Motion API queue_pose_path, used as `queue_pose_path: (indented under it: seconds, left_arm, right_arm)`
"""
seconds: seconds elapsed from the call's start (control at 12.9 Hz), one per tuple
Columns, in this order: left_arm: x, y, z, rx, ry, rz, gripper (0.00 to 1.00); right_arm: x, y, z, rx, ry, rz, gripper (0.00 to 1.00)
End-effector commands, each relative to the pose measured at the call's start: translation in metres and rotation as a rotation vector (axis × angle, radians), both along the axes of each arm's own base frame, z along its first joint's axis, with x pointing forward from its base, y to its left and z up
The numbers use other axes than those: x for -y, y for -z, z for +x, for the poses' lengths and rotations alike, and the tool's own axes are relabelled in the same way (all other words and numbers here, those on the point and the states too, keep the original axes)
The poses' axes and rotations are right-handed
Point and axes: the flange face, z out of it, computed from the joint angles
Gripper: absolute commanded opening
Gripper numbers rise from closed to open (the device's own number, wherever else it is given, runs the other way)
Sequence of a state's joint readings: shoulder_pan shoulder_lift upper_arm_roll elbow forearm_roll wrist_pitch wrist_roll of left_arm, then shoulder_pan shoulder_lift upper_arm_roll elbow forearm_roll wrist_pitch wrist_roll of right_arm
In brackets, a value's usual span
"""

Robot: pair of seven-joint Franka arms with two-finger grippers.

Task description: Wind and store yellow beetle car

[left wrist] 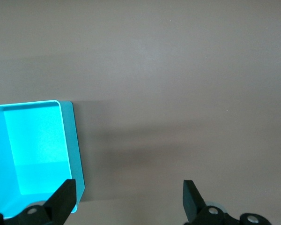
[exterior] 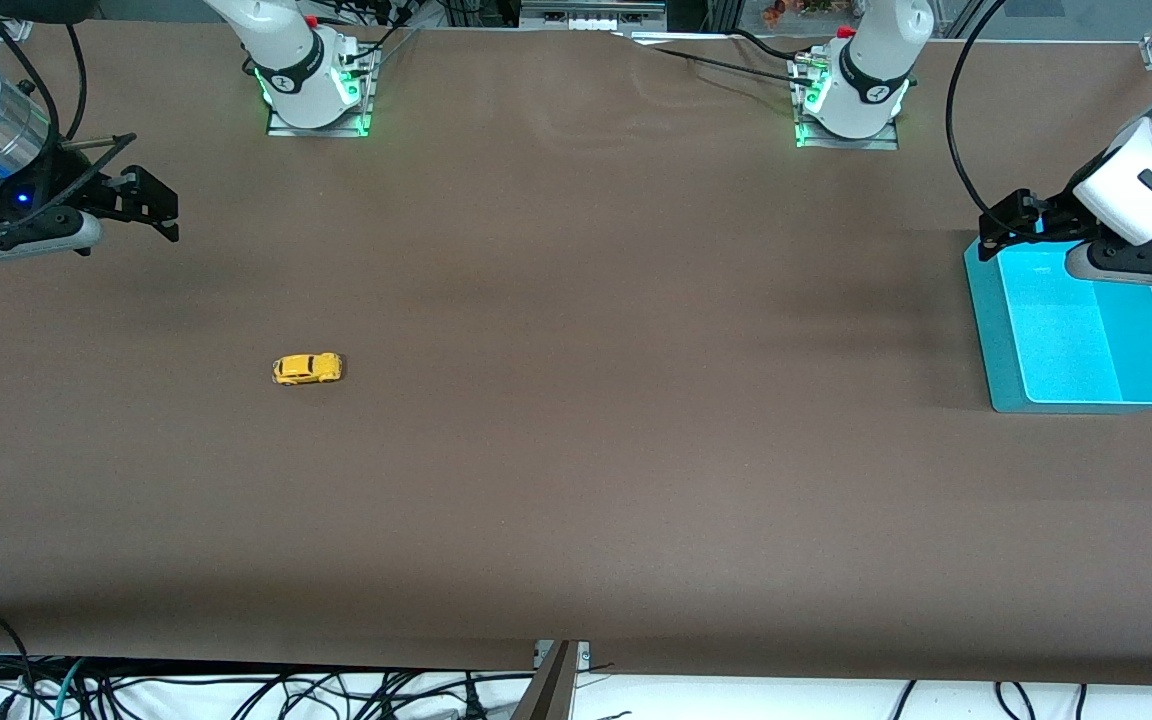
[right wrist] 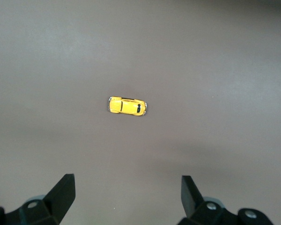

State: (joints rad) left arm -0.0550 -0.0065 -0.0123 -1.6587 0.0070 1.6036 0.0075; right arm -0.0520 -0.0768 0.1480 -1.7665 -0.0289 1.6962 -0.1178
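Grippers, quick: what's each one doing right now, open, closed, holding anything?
Left gripper: open, empty, over the teal tray's edge.
Right gripper: open, empty, up over the table; the yellow beetle car sits untouched.

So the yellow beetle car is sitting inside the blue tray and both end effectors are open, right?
Not quite. The yellow beetle car sits on the bare table toward the right arm's end, outside the blue tray, as the front view shows. Both end effectors, left and right, are open.
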Motion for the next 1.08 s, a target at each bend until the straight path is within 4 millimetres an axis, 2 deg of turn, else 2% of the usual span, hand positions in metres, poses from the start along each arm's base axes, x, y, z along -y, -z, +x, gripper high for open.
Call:
queue_pose_path:
  seconds: [0.0,0.46,1.0]
  left_arm:
    - [0.001,-0.006,-0.003,0.000,-0.009,0.003,1.00]
    - [0.001,-0.007,-0.003,0.003,-0.007,0.003,1.00]
    - [0.008,-0.007,-0.003,0.003,0.003,0.003,1.00]
  right_arm:
    - [0.000,-0.011,-0.003,-0.004,0.014,-0.002,1.00]
    - [0.004,-0.012,-0.002,-0.004,0.018,-0.003,1.00]
    - [-0.003,0.006,0.005,-0.023,0.017,-0.004,1.00]
